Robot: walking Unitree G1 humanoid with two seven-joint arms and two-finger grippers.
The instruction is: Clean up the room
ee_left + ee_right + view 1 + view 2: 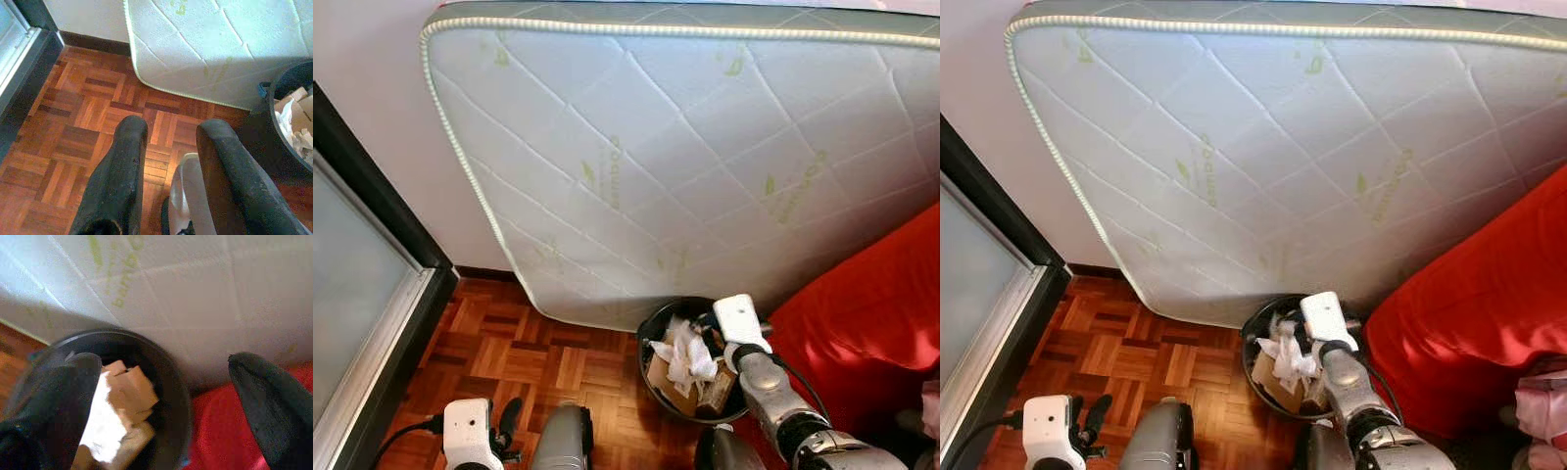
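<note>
A round black bin (645,343) stands on the parquet at the foot of a leaning mattress. It holds crumpled white paper (686,356) and brown cardboard pieces (660,376). My right arm reaches over the bin's right side, its white wrist block (741,319) above the rim. In the right wrist view my right gripper (164,361) is open wide, nothing between its fingers, and it looks down into the bin (168,382) at the cardboard (129,389). My left gripper (173,129) hangs low over the floor, open and empty, left of the bin (286,98).
A white quilted mattress (705,157) leans on the wall behind the bin. A red-covered sofa (871,313) is close on the right. A dark-framed glass door (362,294) runs along the left. Parquet floor (509,343) lies between door and bin.
</note>
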